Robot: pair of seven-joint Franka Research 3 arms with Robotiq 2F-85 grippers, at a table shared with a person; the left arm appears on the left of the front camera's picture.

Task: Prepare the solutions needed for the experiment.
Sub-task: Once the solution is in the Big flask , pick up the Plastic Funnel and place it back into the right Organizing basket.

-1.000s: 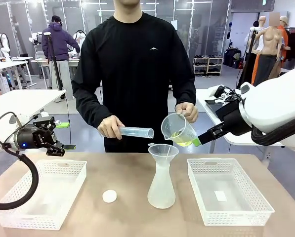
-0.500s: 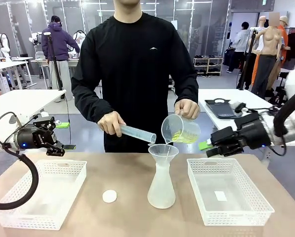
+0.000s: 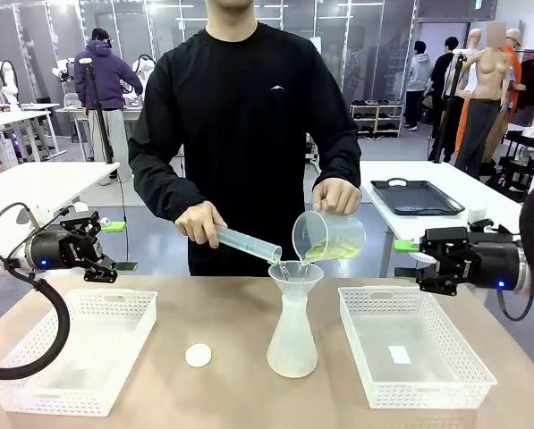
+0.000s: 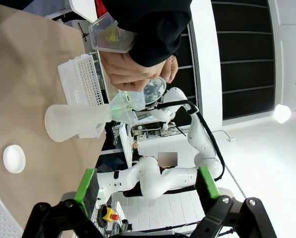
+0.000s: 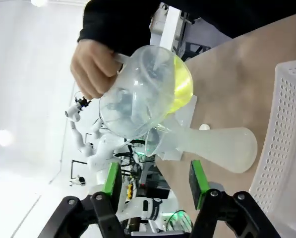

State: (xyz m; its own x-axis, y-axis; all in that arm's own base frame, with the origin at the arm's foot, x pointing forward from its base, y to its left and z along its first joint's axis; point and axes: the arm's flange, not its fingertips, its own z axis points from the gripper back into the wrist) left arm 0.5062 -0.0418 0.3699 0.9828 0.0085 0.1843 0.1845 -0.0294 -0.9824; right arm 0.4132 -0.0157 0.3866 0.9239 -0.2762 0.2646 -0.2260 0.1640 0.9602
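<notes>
The pale yellow-green solution pools in a beaker at frame centre, tipped by the person's hand. Its long axis leans left, with the spout aimed down into the funnel. The right fingers, spread and empty, stand nearer, to its right. The left fingers gape empty at far left. Liquid seems to be flowing.

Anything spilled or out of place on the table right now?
Nothing stands out. The flask stands upright with its funnel seated, the person tilts the solutions over it, and no puddle shows on the table.
</notes>
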